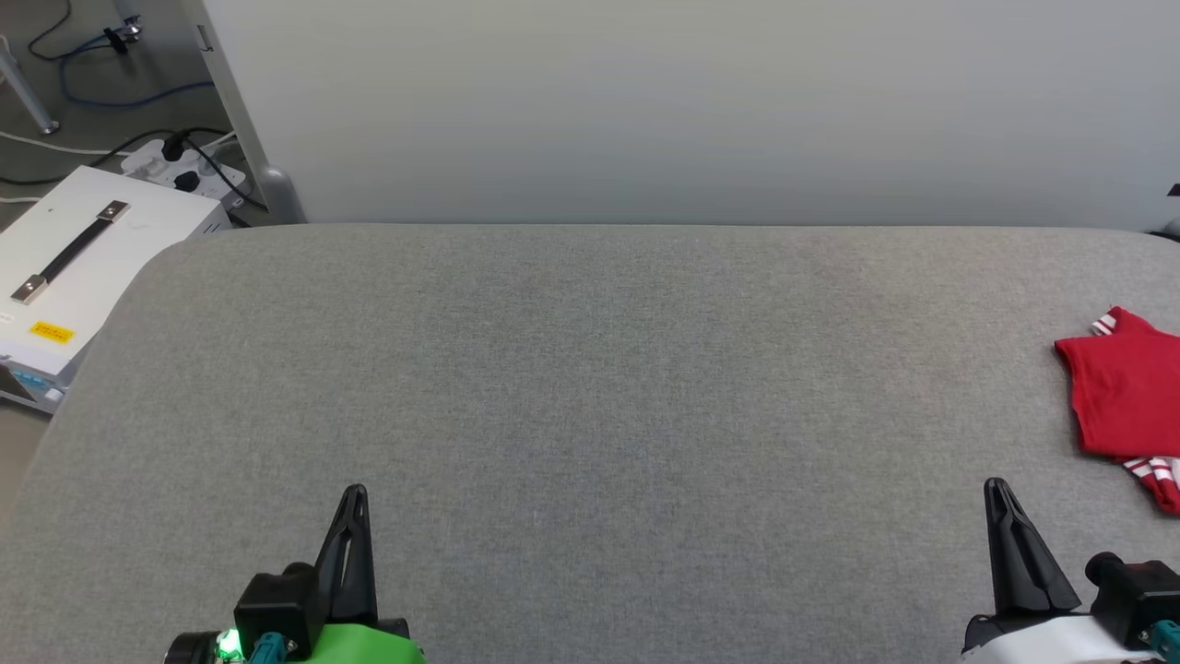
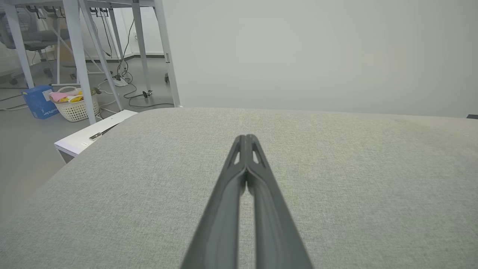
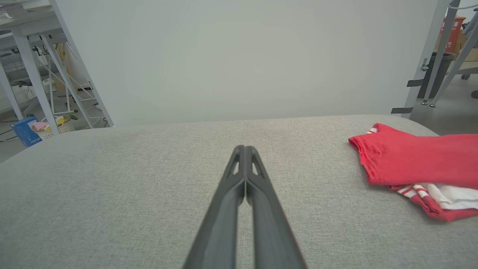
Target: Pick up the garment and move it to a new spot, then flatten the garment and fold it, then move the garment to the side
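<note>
At the right edge of the head view, the garment (image 1: 1123,398) lies folded on the grey table (image 1: 590,387), red with striped trim showing. Lower left, the left gripper (image 1: 355,493) has its fingers pressed together, empty. Lower right, the right gripper (image 1: 996,487) is likewise pressed together, near the garment but apart from it.

A pale panel (image 1: 645,101) is standing behind the grey fabric tabletop (image 1: 590,415), while a white case (image 1: 83,267), a power strip (image 1: 180,166), a white basket (image 2: 76,108) and a blue box (image 2: 37,101) are sitting on the floor (image 2: 22,149) near metal-legged desks (image 2: 76,48).
</note>
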Available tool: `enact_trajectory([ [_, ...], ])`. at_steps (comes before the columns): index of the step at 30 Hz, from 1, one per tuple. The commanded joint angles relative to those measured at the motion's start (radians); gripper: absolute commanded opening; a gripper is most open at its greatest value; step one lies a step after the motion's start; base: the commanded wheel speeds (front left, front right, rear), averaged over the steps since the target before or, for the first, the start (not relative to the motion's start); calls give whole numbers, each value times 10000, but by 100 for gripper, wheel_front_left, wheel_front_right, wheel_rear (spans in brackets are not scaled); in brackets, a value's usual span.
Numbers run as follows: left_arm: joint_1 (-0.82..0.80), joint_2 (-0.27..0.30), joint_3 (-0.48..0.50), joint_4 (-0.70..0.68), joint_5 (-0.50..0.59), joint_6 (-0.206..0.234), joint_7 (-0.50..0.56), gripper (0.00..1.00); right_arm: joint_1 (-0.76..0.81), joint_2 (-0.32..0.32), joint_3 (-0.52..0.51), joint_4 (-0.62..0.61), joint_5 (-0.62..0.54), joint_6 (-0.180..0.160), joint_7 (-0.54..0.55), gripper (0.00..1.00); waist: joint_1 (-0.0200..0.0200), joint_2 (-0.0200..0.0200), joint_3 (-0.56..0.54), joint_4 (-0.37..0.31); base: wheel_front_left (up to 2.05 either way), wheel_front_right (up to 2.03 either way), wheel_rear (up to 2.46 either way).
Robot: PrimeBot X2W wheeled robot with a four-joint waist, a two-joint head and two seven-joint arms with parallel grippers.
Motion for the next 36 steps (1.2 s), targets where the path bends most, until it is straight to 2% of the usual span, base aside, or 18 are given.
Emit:
enact_trajectory([
  [1, -50, -4, 14, -19, 40, 2, 68, 0, -61, 14, 18, -17, -86, 0, 69, 0, 1, 0, 4, -3, 0, 0, 0],
  [36, -405, -32, 135, -183, 322, 16, 811, 0, -478, 110, 153, -144, -673, -3, 827, 0, 1, 0, 86, -70, 0, 0, 0],
])
